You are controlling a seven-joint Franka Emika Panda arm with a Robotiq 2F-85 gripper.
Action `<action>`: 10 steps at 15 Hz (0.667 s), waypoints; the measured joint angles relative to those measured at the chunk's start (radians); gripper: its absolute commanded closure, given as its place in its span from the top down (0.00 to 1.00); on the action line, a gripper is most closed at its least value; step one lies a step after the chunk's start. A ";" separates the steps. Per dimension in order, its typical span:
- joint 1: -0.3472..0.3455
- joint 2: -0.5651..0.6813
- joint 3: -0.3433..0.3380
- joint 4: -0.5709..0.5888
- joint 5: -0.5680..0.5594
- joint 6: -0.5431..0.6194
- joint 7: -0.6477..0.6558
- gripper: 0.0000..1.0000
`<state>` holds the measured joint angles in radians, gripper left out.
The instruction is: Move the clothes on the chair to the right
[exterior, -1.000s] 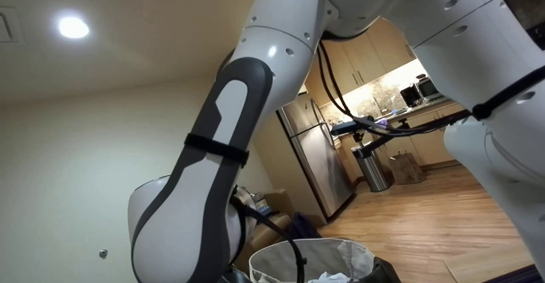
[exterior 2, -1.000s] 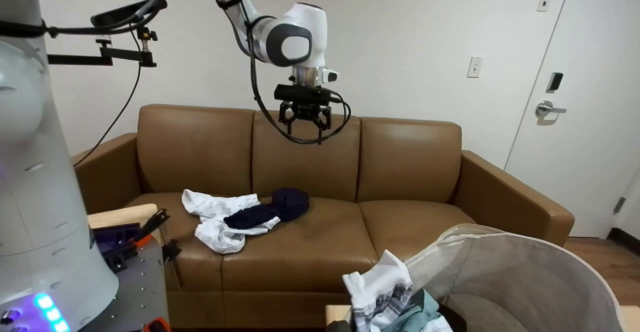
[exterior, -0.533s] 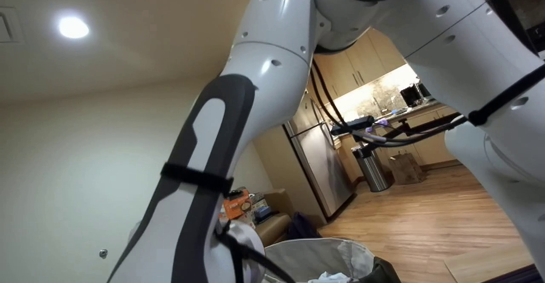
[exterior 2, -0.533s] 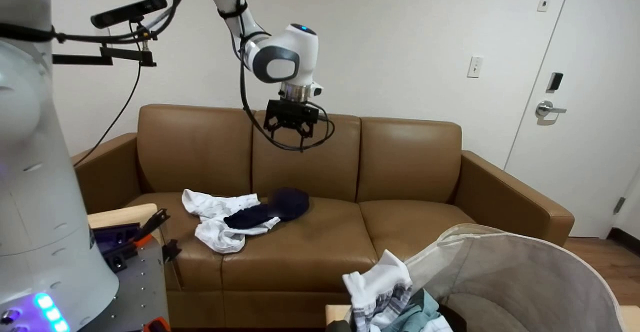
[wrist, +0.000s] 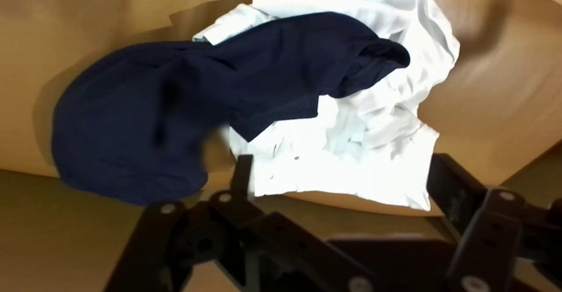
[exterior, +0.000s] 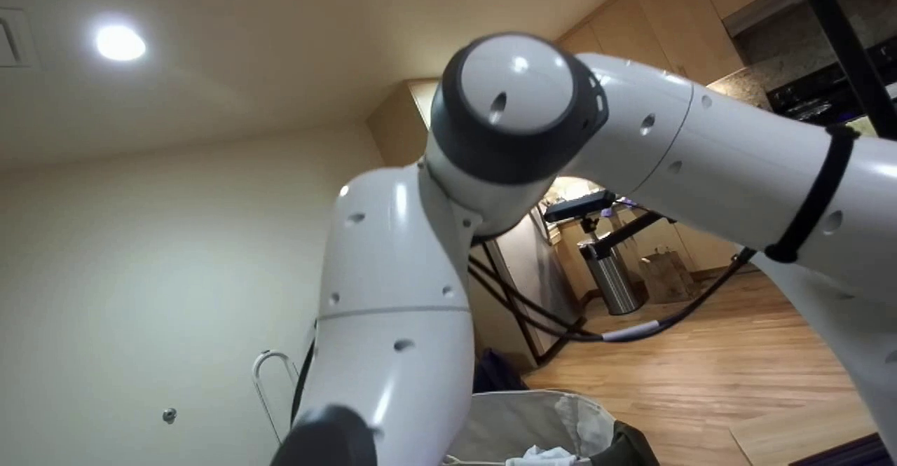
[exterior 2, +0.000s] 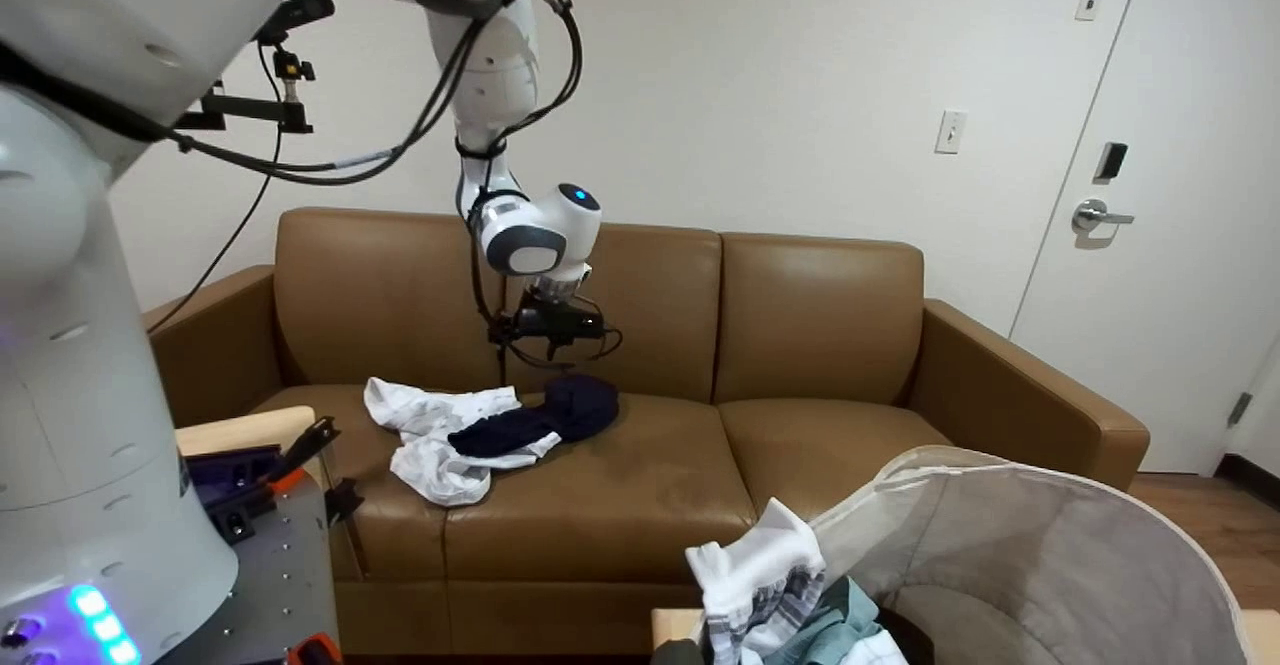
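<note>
Navy garment lies partly across white garment on sofa seat. End effector hangs above, jaws parted, nothing gripped. Step looks like grasp approach. Backrest seems close behind: avoid brushing it, centre over thick navy fold, descend straight, stop short of pressing seat, close on plenty of cloth. Lift well up before going right; white garment might snag along. Likely both garments need shifting.
</note>
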<state>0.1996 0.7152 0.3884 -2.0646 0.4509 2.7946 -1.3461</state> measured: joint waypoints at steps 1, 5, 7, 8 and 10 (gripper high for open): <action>0.007 0.069 -0.002 0.048 -0.071 -0.009 -0.003 1.00; 0.013 0.260 -0.002 0.203 -0.205 -0.038 0.001 1.00; 0.013 0.268 -0.002 0.219 -0.207 -0.045 0.001 1.00; 0.011 0.268 0.001 0.221 -0.221 -0.046 0.004 1.00; 0.013 0.278 0.001 0.234 -0.272 -0.046 0.047 1.00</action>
<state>0.2127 0.9931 0.3897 -1.8304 0.1789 2.7484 -1.2991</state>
